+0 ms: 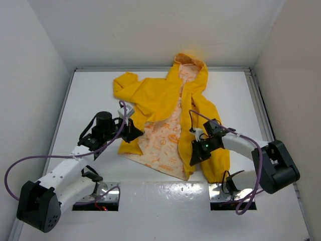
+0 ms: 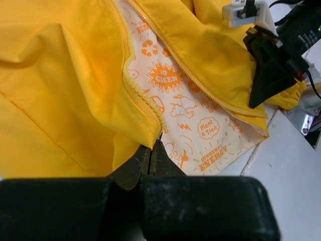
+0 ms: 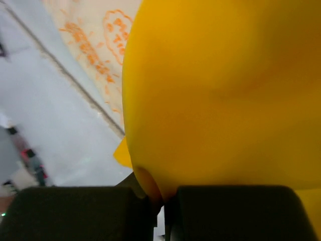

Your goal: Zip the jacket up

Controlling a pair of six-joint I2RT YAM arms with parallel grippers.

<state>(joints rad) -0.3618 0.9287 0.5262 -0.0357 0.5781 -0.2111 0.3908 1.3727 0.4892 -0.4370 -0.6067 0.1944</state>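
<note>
Both front panels of the open jacket [image 1: 155,98] on the tabletop [image 1: 90,100] are pinched: left end effector [image 2: 150,150] beside the zipper [image 2: 142,102], right end effector [image 3: 156,200] on yellow fabric.

1. Right wrist view: the jacket [image 3: 225,90] fills the centre and right of your frame as a blurred yellow mass. It buries the tips of the right gripper [image 3: 156,198].
2. Left wrist view: the picture's edges cut off the jacket; the left gripper [image 2: 150,154] shows you only its fingertips.
3. Top view: the right arm [image 1: 241,143] covers part of the right sleeve [image 1: 220,168]. The zipper slider is too small to tell.
</note>
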